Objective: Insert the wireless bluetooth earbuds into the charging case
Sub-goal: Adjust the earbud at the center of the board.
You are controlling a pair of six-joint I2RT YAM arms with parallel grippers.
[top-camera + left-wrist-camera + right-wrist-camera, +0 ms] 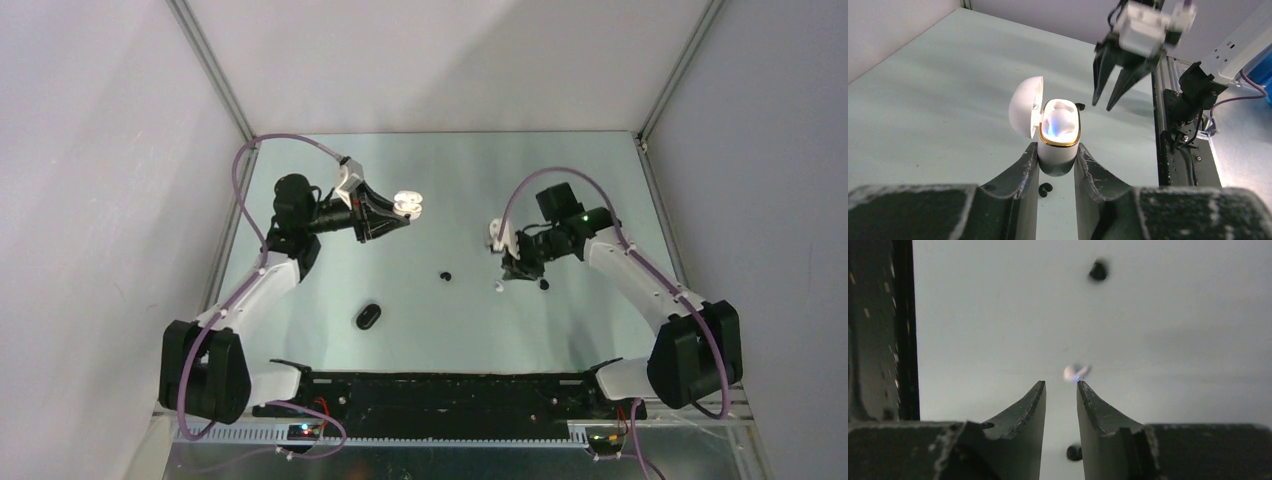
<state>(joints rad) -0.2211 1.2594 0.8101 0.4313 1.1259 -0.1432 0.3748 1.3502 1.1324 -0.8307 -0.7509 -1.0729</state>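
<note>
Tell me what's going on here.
The left arm holds a white charging case off the table, lid flipped open, clamped in its jaws. The right arm is above the table with its jaws parted short of a white earbud, not gripping it. Two black earbuds lie loose nearby, and a closed black case sits nearer the left arm.

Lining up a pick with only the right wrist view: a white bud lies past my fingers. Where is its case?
Observer: The left gripper holds the white charging case, lid open, over the left side of the table.
Operator: Anything in it already?
Observer: A white shape with a blue glow sits inside; I cannot tell whether a pocket is free.
Operator: Any other case?
Observer: A black case lies on the table near the left arm.
</note>
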